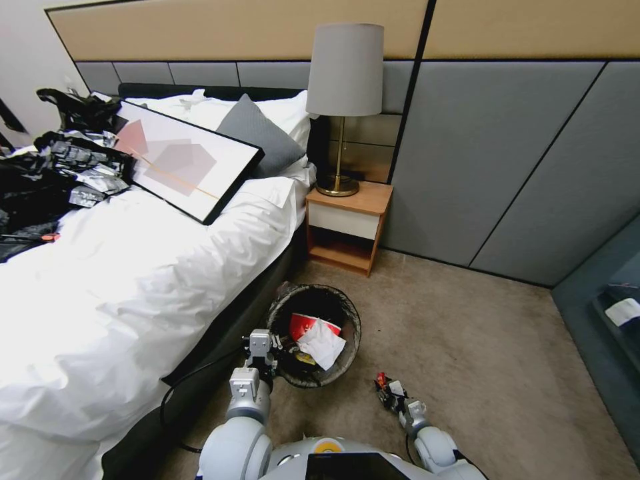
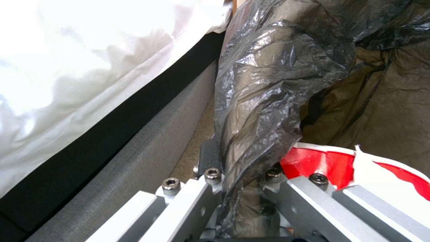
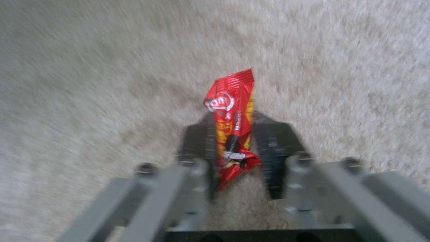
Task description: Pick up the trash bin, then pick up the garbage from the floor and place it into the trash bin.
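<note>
The trash bin point(image 1: 313, 303), round with a black bag liner, sits beside the bed with its mouth toward me. Inside lie a red-and-white wrapper point(image 1: 303, 325) and white tissue point(image 1: 322, 345). My left gripper point(image 1: 263, 348) is shut on the bin's left rim; in the left wrist view the liner point(image 2: 268, 84) is pinched in the left gripper point(image 2: 242, 176), with the red-and-white wrapper point(image 2: 331, 163) just beyond. To the bin's right, low over the carpet, my right gripper point(image 1: 389, 391) is closing on a red snack packet point(image 3: 232, 114) of garbage, which stands upright in the right gripper point(image 3: 233, 144).
The bed point(image 1: 133, 267) with white bedding runs along the left, its dark base close to the bin. A wooden nightstand point(image 1: 347, 227) with a lamp point(image 1: 343, 100) stands behind the bin. Open carpet point(image 1: 480, 347) lies to the right, ending at a dark bench point(image 1: 613, 320).
</note>
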